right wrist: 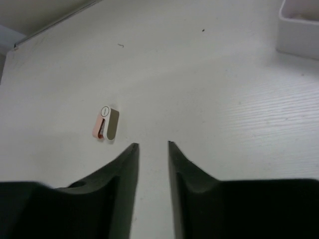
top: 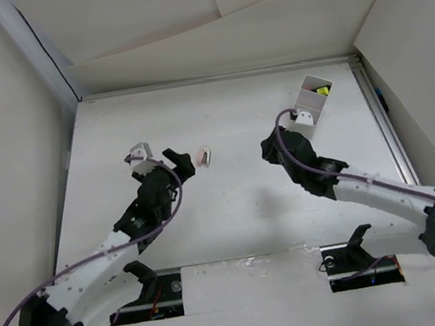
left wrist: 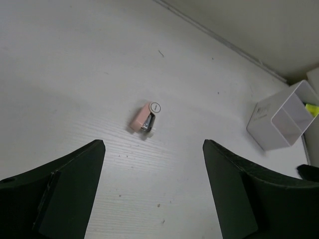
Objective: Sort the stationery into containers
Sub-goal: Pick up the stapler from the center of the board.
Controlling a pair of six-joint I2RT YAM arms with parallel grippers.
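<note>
On the white table (top: 236,234), between the two arms, lay one small pink stationery piece (left wrist: 147,118), stubby, with a grey side and a round white emblem at one end; its mark was too small to read. Well apart, at the far right, stood the white container (top: 312,99), something yellow (top: 322,91) in one compartment; faint print on its wall was illegible. Left gripper (left wrist: 153,164) fingers stood wide apart just before the piece, empty. Right gripper (right wrist: 153,149) fingers were nearly together, a narrow empty slit between.
</note>
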